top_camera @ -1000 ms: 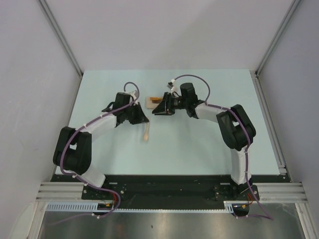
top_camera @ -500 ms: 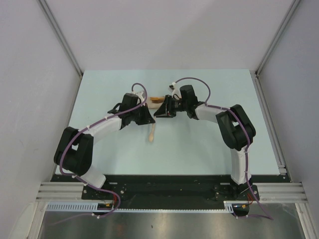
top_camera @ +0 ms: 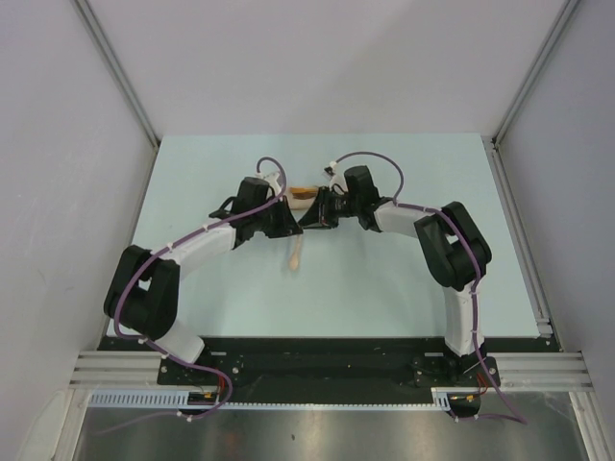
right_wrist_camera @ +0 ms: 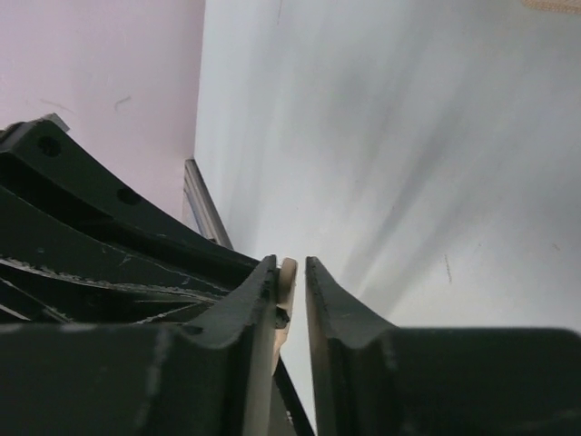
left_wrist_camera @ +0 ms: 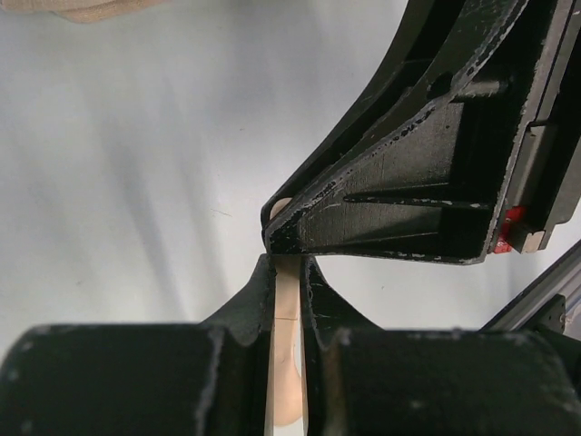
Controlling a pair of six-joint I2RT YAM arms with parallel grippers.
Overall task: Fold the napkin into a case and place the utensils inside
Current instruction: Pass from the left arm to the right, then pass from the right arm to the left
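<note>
Spoon (left_wrist_camera: 289, 354) sits clamped in left claw (left_wrist_camera: 287, 264), its tip between slightly parted fingers of right claw (right_wrist_camera: 291, 266).

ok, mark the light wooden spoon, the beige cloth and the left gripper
light wooden spoon (left_wrist_camera: 288, 304): left wrist view, handle between fingers.
beige cloth (left_wrist_camera: 86, 9): left wrist view, its visible edge.
left gripper (left_wrist_camera: 289, 265): left wrist view, midway between fingertips.
</note>
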